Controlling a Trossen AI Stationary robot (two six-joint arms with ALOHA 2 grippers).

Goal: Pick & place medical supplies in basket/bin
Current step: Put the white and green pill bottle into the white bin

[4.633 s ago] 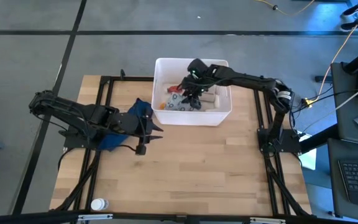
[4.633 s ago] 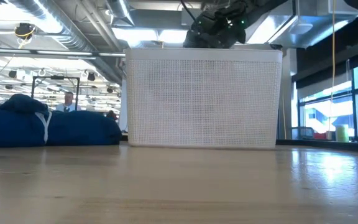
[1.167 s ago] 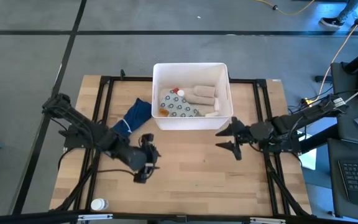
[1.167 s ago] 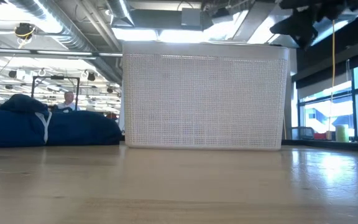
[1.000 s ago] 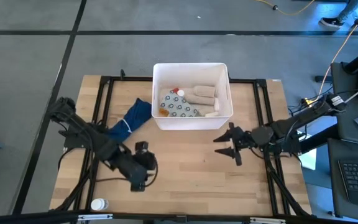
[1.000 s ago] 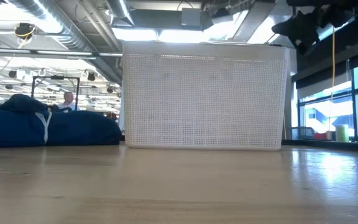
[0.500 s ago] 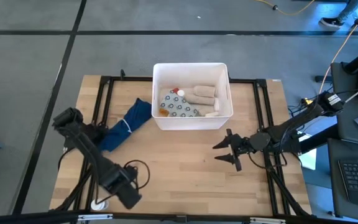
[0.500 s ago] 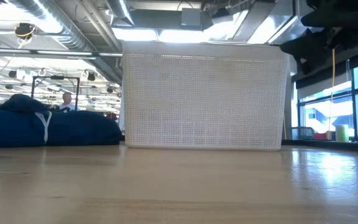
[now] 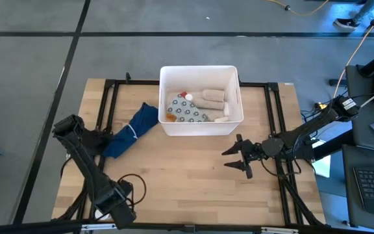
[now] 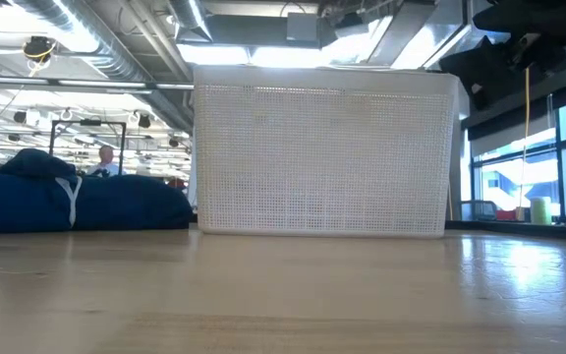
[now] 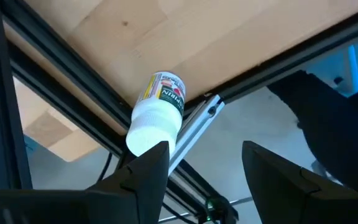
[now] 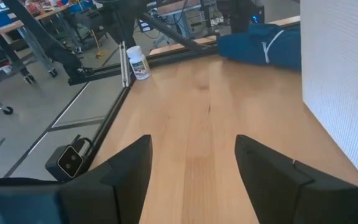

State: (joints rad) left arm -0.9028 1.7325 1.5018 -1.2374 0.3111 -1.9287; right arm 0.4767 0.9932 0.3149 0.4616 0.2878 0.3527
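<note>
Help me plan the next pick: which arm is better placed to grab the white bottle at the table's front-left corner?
Left. The left gripper hangs open right over the white bottle; the right gripper sits near the basket.

The left gripper [image 11: 204,165] now hangs open over the table's near-left corner, above the white bottle [image 11: 156,112], having swung away from the blue cloth [image 9: 130,130]. The right gripper [image 9: 234,158], earlier inside the bin [image 9: 200,123], sits open right of it.

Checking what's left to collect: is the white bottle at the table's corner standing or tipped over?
Standing: the white bottle is upright at the table edge.
</note>
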